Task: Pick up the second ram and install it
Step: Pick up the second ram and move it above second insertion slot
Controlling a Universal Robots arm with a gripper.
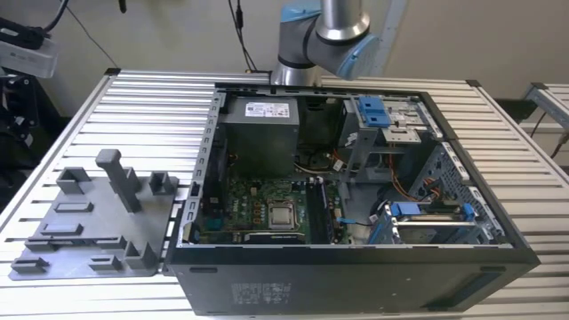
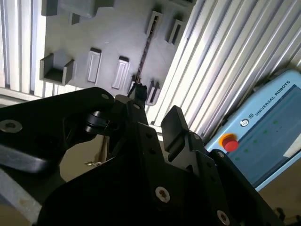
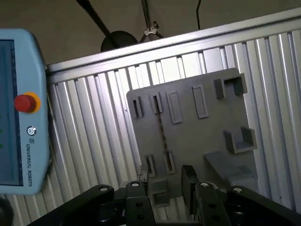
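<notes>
While the thin second ram (image 3: 161, 134) stands edge-on in the grey tray (image 3: 211, 136), the tool (image 3: 173, 188) gapes empty.

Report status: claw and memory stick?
Claw open, empty, over grey tray. Memory stick stands on edge in tray. Nothing seen between them.

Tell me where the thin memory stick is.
In both wrist views the thin memory stick stands on edge on the grey plastic tray, between slotted holders.
</notes>
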